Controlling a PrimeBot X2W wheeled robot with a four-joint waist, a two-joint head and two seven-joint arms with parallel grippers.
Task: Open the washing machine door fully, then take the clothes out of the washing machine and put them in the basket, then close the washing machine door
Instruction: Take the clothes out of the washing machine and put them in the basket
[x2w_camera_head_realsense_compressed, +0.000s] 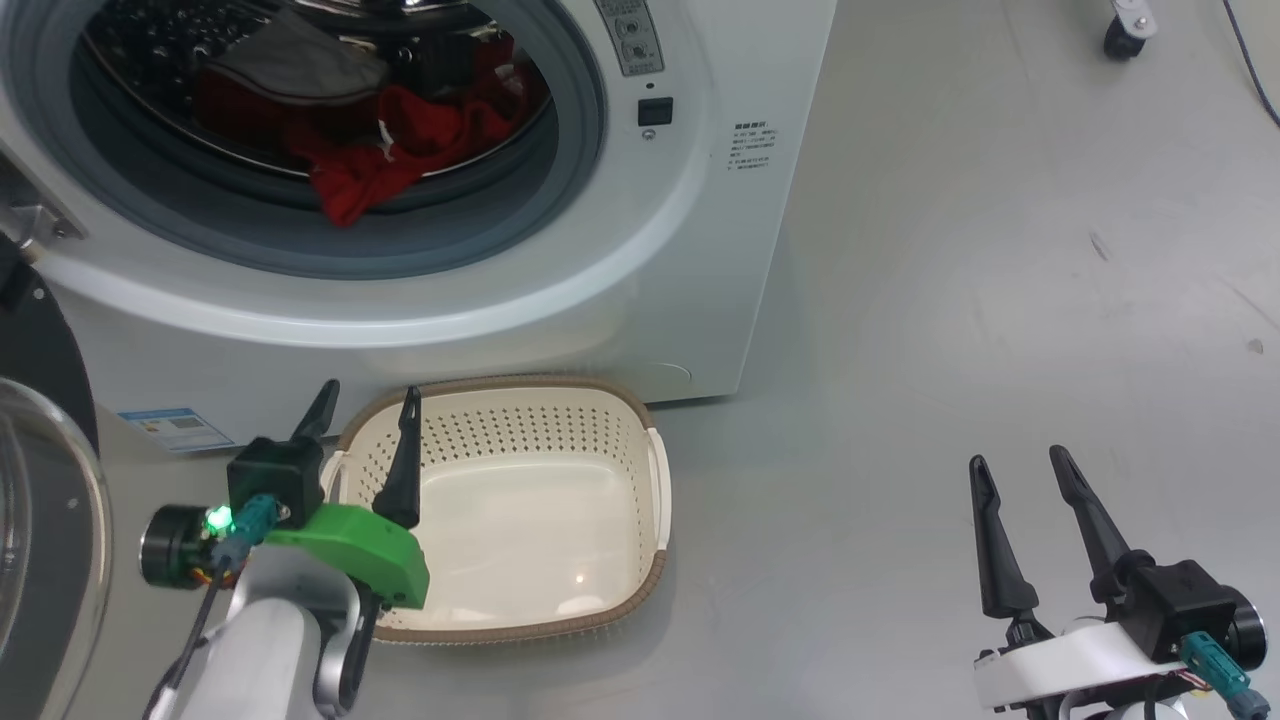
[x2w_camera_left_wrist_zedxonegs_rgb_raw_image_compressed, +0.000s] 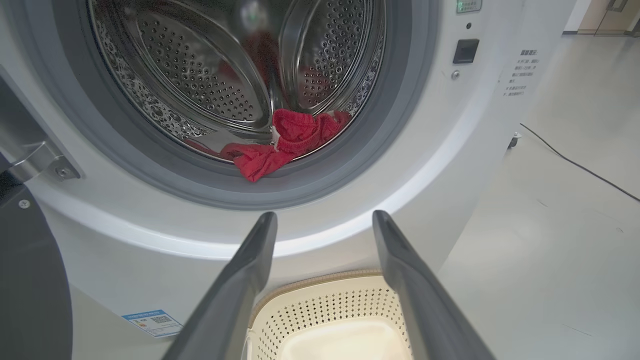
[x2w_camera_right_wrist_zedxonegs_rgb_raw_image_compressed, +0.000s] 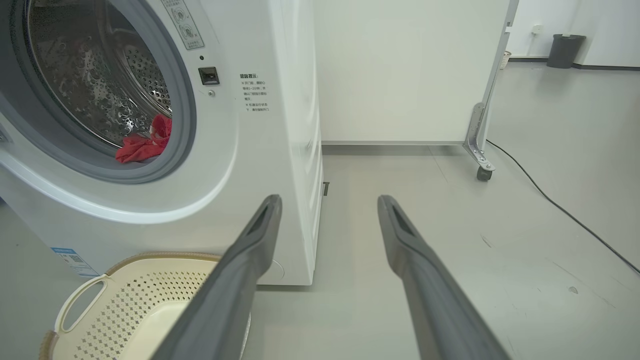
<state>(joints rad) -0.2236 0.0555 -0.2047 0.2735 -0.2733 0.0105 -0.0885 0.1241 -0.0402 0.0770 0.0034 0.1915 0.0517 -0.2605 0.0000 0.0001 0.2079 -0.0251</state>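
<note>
Loosely crumpled red clothes (x2w_camera_head_realsense_compressed: 370, 170) in perforated drum (x2w_camera_left_wrist_zedxonegs_rgb_raw_image_compressed: 200, 75); left pincer (x2w_camera_head_realsense_compressed: 370, 390), right pincer (x2w_camera_head_realsense_compressed: 1018, 457) splayed.

Red clothes (x2w_camera_head_realsense_compressed: 360, 180), perhaps dark fabric too, spill from the open washing machine (x2w_camera_head_realsense_compressed: 700, 250).

The floor (x2w_camera_right_wrist_zedxonegs_rgb_raw_image_compressed: 500, 240) was smooth, pale grey and faintly glossy, with a few dark scuffs (x2w_camera_head_realsense_compressed: 1100, 245). A tall white partition panel (x2w_camera_right_wrist_zedxonegs_rgb_raw_image_compressed: 400, 70) stood on it, carried at its lower right corner by a metal bracket with a caster (x2w_camera_right_wrist_zedxonegs_rgb_raw_image_compressed: 482, 173). A black cable (x2w_camera_right_wrist_zedxonegs_rgb_raw_image_compressed: 550, 200) trailed across the floor past that caster. Farther off, a dark grey bin (x2w_camera_right_wrist_zedxonegs_rgb_raw_image_compressed: 564, 50) stood against a white wall (x2w_camera_right_wrist_zedxonegs_rgb_raw_image_compressed: 610, 25) with dark skirting, near a small socket (x2w_camera_right_wrist_zedxonegs_rgb_raw_image_compressed: 537, 28).
</note>
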